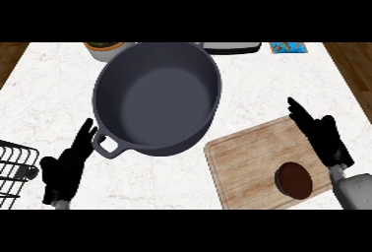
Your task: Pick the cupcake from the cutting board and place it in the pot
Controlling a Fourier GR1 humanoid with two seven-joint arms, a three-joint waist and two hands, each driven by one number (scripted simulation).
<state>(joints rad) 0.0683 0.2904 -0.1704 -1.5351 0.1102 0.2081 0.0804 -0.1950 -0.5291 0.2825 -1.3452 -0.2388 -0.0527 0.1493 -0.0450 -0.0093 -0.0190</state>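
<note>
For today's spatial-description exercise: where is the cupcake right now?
In the head view the cupcake sits lower right on the wooden cutting board, beside the right hand and right of the pot.

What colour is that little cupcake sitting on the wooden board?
Dark brown, seen from above in the head view: the cupcake lies on the cutting board.

I am looking down at a white marbled counter (44, 88), evenly lit. Dark wooden floor (11, 56) is showing past both its sides. A black wire rack (16, 172) is sitting at its left edge.
</note>
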